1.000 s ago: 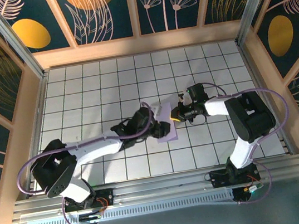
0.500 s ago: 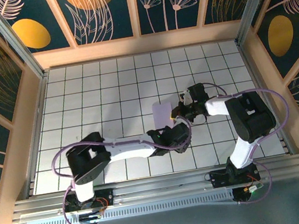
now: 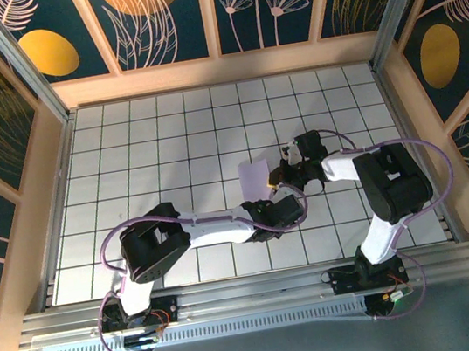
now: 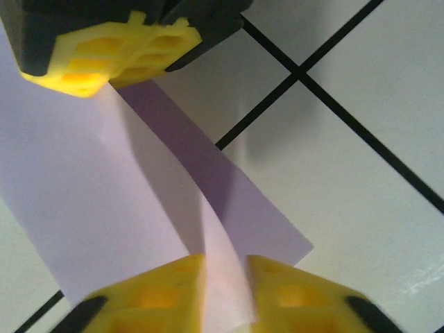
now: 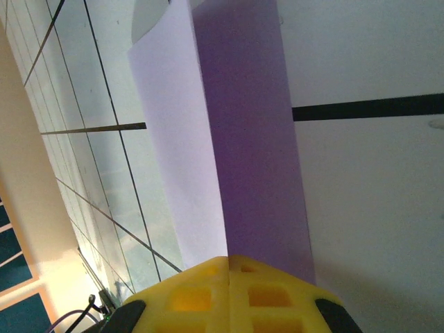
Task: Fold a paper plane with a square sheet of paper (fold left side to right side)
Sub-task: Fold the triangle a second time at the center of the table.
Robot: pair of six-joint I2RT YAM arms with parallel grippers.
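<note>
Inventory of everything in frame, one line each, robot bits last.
thin lavender paper sheet: one, pale purple, mid-table between the two grippers, one flap raised off the surface
white tiled table top: one, white with black grid lines, under everything
patterned wall panels: several, dark blue with gold ovals and pale flower outlines, wood-framed, on three sides
metal rail: one, silver, near edge, carrying both arm bases
robot arms: two, white with black joints, both reaching to the sheet
left gripper: one, yellow pads, jaws closing on the sheet
right gripper: one, yellow pads, jaws shut on the sheet
</note>
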